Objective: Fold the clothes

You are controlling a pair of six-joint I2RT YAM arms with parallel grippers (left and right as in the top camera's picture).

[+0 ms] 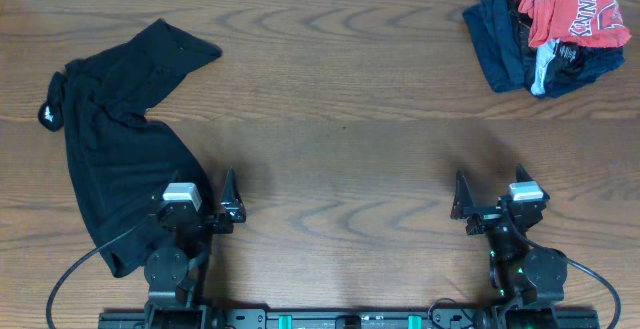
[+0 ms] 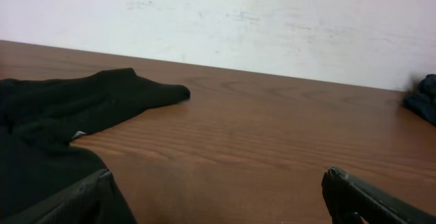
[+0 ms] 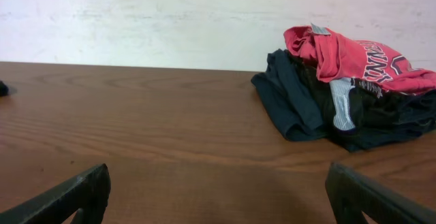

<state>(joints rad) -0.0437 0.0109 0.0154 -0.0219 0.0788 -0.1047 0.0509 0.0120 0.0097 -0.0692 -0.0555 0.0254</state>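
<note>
At the bottom of the overhead frame the left tool (image 1: 198,204) and right tool (image 1: 492,207) are both sitting spread wide, gripping nothing, so folding is seemingly not yet starting. The black shirt (image 1: 120,159) is lying rumpled on the bench (image 1: 340,119) at frame left, its near hem by the left tool, and the next move is probably calling for pinching and spreading it flat. Overhead is showing its whole outline and white tag (image 1: 48,117), while the left wrist view is catching part of the shirt and the right wrist view only the far red-and-navy pile (image 1: 550,29).
</note>
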